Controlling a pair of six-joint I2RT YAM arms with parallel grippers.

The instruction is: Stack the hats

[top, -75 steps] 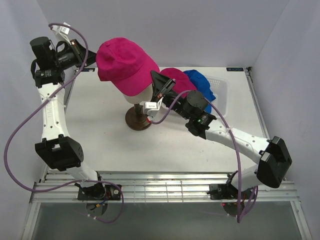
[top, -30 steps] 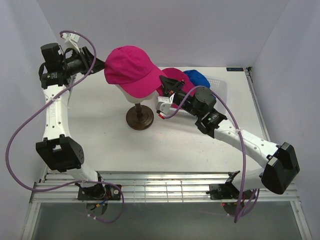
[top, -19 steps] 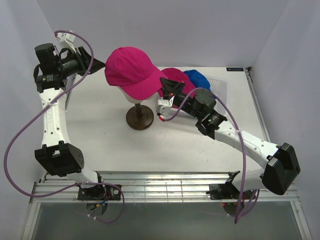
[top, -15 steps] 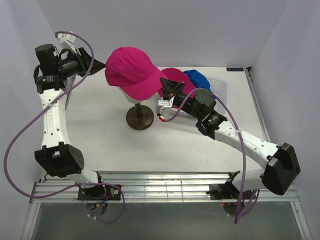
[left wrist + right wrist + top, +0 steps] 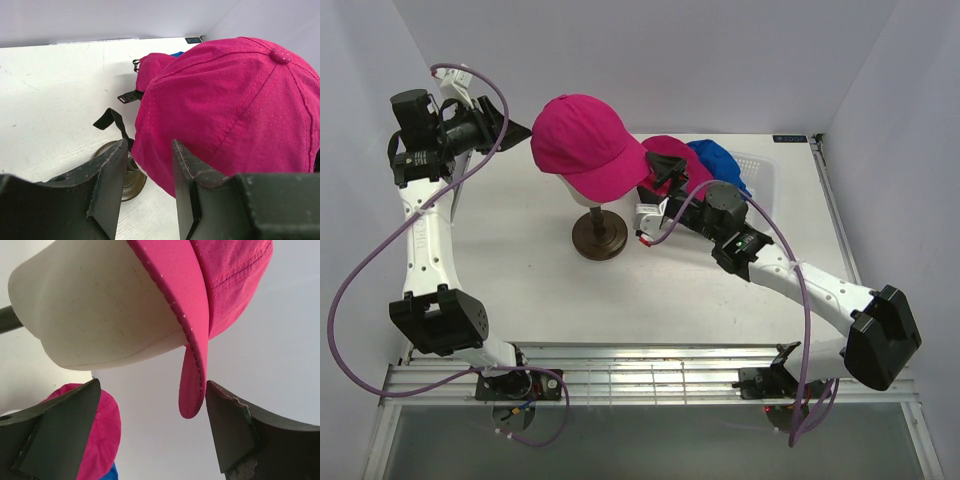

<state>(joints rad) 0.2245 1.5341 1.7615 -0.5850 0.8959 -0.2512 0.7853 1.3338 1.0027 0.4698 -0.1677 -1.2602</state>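
A magenta hat (image 5: pixel 582 140) sits on the cream mannequin head (image 5: pixel 597 197), its brim pointing right. In the right wrist view that brim (image 5: pixel 193 371) hangs between my right gripper's (image 5: pixel 152 385) wide-open fingers, close to the right finger (image 5: pixel 227 425) and apart from it. In the top view the right gripper (image 5: pixel 655 190) is just right of the head. My left gripper (image 5: pixel 513 126) is left of the hat, raised, part open; nothing is between its fingers (image 5: pixel 112 172), and the hat's crown (image 5: pixel 240 105) lies beyond them. A second magenta hat (image 5: pixel 672 158) and a blue hat (image 5: pixel 717 160) lie in the white basket.
The mannequin head stands on a dark round stand (image 5: pixel 599 236) mid-table. The white perforated basket (image 5: pixel 761 180) is at the back right, behind my right forearm. White walls close in the table at the back and on both sides.
My right gripper has opened and let go of the magenta hat's brim, and has dropped slightly. The hat stays on the head. The left arm has shifted a little downward.
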